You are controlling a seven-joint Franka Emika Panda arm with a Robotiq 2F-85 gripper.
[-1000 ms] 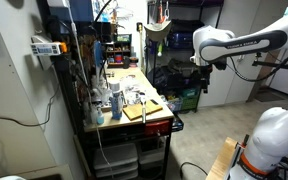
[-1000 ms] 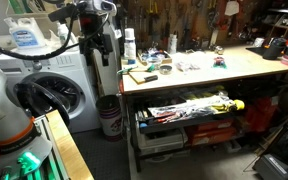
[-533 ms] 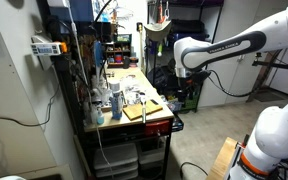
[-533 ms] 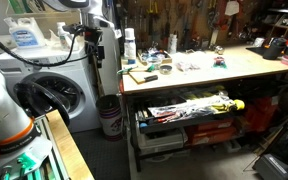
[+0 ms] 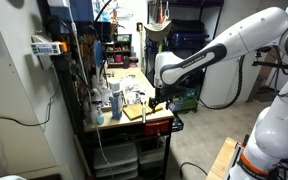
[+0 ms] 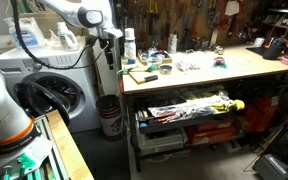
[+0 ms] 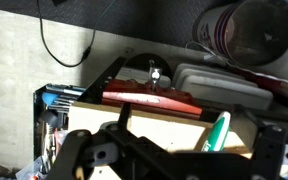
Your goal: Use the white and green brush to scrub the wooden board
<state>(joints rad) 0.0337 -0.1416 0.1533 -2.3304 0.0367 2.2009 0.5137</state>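
Note:
The wooden board (image 7: 149, 122) is a light tan slab just below my gripper in the wrist view. It lies at the near end of the workbench in both exterior views (image 5: 144, 110) (image 6: 138, 74). The white and green brush (image 7: 216, 132) lies on the board's right part, its green handle pointing up. It can just be made out in the second exterior view. My gripper (image 7: 174, 165) hangs over the bench's end beside the board (image 5: 160, 100) (image 6: 115, 52). Its jaws stand wide apart with nothing between them.
Blue and white bottles (image 5: 114, 100) (image 6: 130, 45) stand behind the board. The bench's red drawer front shows beyond the board in the wrist view. Clutter covers the bench top (image 6: 214, 65). A washing machine (image 6: 54, 95) and a bucket (image 6: 109, 115) stand by the bench's end.
The arm has swung from well away toward the workbench, and the gripper has come down to the bench's end by the board. The board and the brush have not moved.

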